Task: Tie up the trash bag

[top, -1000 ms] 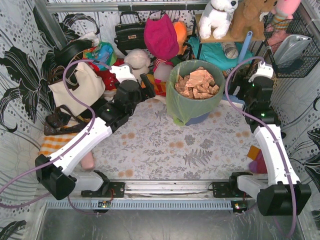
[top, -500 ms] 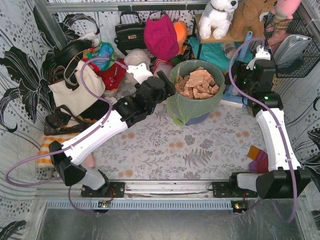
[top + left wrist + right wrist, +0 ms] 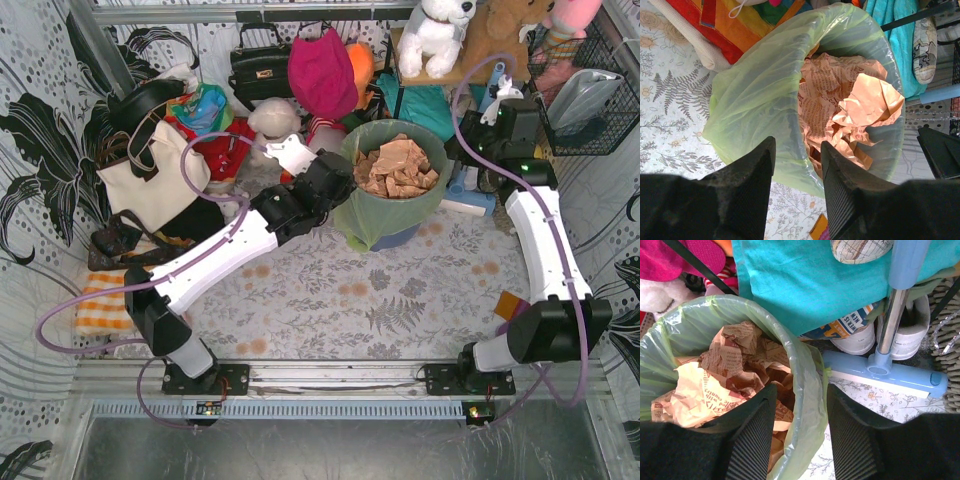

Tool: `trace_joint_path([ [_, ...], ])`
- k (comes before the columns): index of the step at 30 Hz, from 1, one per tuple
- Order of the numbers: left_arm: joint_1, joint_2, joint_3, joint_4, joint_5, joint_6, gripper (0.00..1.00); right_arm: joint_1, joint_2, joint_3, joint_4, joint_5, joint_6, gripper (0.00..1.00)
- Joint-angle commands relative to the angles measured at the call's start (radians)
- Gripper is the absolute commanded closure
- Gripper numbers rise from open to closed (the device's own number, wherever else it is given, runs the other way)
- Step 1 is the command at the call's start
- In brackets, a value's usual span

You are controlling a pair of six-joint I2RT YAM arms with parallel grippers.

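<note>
The lime-green trash bag (image 3: 372, 215) lines a blue-grey round bin at the back middle, its top folded over the rim, with tan crumpled paper (image 3: 395, 165) inside. My left gripper (image 3: 345, 175) is open at the bin's left rim; in the left wrist view the bag (image 3: 757, 95) and rim lie between and beyond its fingers (image 3: 752, 185). My right gripper (image 3: 478, 135) is open beside the bin's right rim; in the right wrist view the bag's folded edge (image 3: 807, 385) lies between its fingers (image 3: 757, 425). Neither holds anything.
Handbags, a magenta cloth bag (image 3: 322, 70), plush toys (image 3: 435, 35) and clothes crowd the back and left. A light blue mop head (image 3: 885, 372) and white shoes (image 3: 855, 340) lie right of the bin. A wire basket (image 3: 585, 90) hangs at right.
Both arms have reached forward to the bin: the left gripper moved right to its left rim, the right gripper moved back and up beside its right rim. The bag has not moved.
</note>
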Motion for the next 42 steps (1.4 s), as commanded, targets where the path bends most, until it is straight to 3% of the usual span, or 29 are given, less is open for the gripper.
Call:
trace_joint_path([
  [1, -0.004, 0.035, 0.06, -0.005, -0.043, -0.051, 0.52, -0.003, 0.038, 0.061, -0.012, -0.028, -0.01, 0.57],
  [8, -0.004, 0.074, 0.091, -0.003, -0.032, -0.051, 0.64, -0.003, 0.099, 0.1, -0.018, -0.045, -0.03, 0.64],
  [32, 0.008, 0.131, 0.133, -0.065, -0.075, -0.085, 0.65, -0.003, 0.26, 0.206, -0.03, -0.168, -0.054, 0.83],
  [42, 0.014, 0.142, 0.139, -0.07, -0.064, -0.089, 0.75, -0.003, 0.282, 0.223, -0.056, -0.181, -0.061, 0.92],
])
